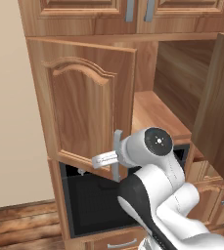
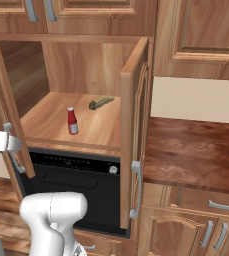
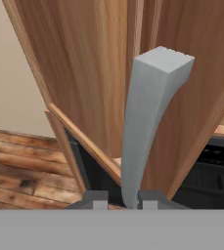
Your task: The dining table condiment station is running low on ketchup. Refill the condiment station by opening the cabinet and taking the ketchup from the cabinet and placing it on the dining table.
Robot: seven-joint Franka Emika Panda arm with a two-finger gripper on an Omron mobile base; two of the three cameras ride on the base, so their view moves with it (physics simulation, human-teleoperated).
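We see our gripper (image 3: 124, 201) pinching the grey handle (image 3: 145, 122) of the left door (image 1: 86, 105) of the cabinet (image 2: 136, 115); both doors stand open; the ketchup (image 2: 72, 121) stands upright mid-shelf, nearer the front edge, the olive item (image 2: 101, 103) behind it.

The glossy white robot arm (image 1: 174, 205) is built of rounded, tube-like segments with a smooth plastic sheen. A black band (image 1: 135, 202) wraps one joint where two segments meet. One segment ends in a round dark grey cap (image 1: 158, 141) with a small pale mark at its centre and tiny dots around it. The small dark grey two-finger gripper (image 3: 124, 199) has blocky, square-edged fingertips (image 3: 98, 198).
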